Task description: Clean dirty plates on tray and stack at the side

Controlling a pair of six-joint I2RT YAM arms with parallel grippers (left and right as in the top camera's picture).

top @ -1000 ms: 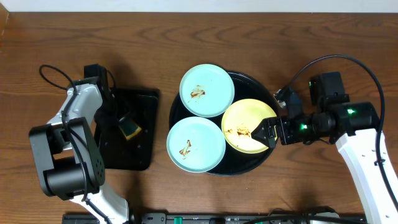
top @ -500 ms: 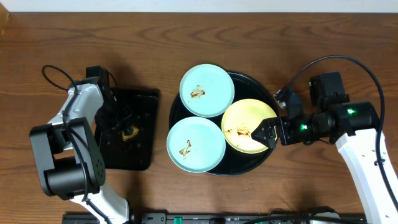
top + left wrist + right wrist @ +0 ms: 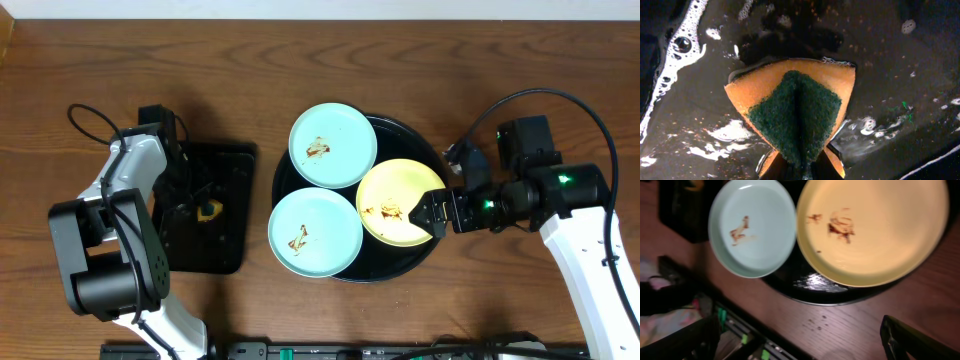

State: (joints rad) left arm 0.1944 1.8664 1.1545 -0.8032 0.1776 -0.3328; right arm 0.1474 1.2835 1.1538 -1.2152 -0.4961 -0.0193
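At frame left, the left claw (image 3: pixel 802 171) is clamped on a folded sponge (image 3: pixel 795 112) (orange, with a green scouring face) over the wet rectangular tray (image 3: pixel 225 250). The right claw (image 3: pixel 432 213) stands wide apart just beside the yellow plate (image 3: pixel 395 205). That plate and both blue plates (image 3: pixel 333 145) sit on the round tray (image 3: pixel 418 138) at frame centre.

Soft even light from above, faint shadows. Beneath the left gripper (image 3: pixel 801 172) the wet rectangular tray (image 3: pixel 900 60) is dim, flecked with glints; ahead of the right gripper (image 3: pixel 800 345), slight blur
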